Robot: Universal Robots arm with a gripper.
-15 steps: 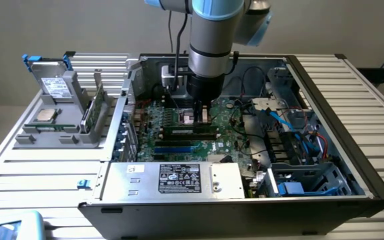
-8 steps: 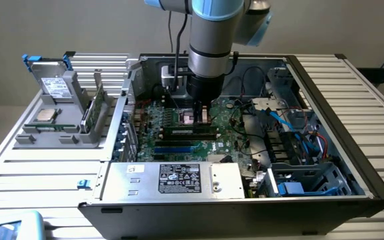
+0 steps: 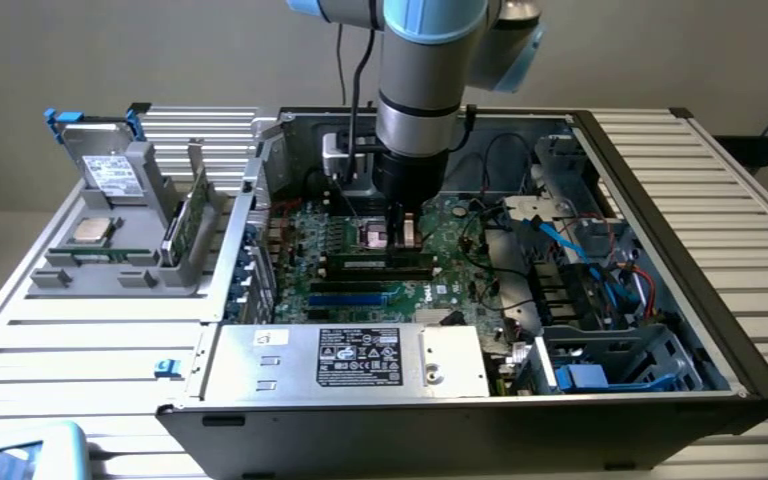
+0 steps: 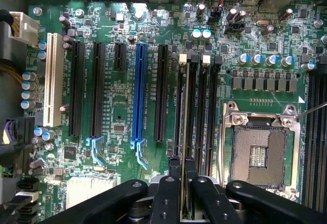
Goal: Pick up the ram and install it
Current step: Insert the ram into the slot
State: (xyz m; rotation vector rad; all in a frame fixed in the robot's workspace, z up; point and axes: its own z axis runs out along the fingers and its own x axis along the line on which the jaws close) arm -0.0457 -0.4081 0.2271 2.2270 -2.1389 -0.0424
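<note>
Arm (image 3: 418, 90) reaches straight down into the open PC case (image 3: 704, 300), which lies on its side on a slatted surface (image 3: 77, 345). Pincer (image 3: 398, 235) is low over the motherboard (image 3: 357, 295), just beside the CPU socket (image 3: 380, 238).

In the wrist view the pincer (image 4: 183, 165) is clenched on the ram (image 4: 185, 116). The black fingers (image 4: 174, 170) press either side of the thin stick, which is seen edge-on. The ram runs along the memory slots, lined up with the slot that has a white latch (image 4: 183, 58) at its far end. I can't tell if it is seated or just above the slot. More memory slots (image 4: 209, 111) lie between it and the open CPU socket (image 4: 258, 152). On its other side are a black slot (image 4: 161, 91), then a blue slot (image 4: 139, 96), and further off a white slot (image 4: 51, 81).

The power supply (image 3: 344, 355) sits at the case's near edge. On the exterior view's left, a grey holder (image 3: 117, 265) carries a silver chip (image 3: 91, 230) and an upright green board (image 3: 195, 225), well apart from the pincer.
</note>
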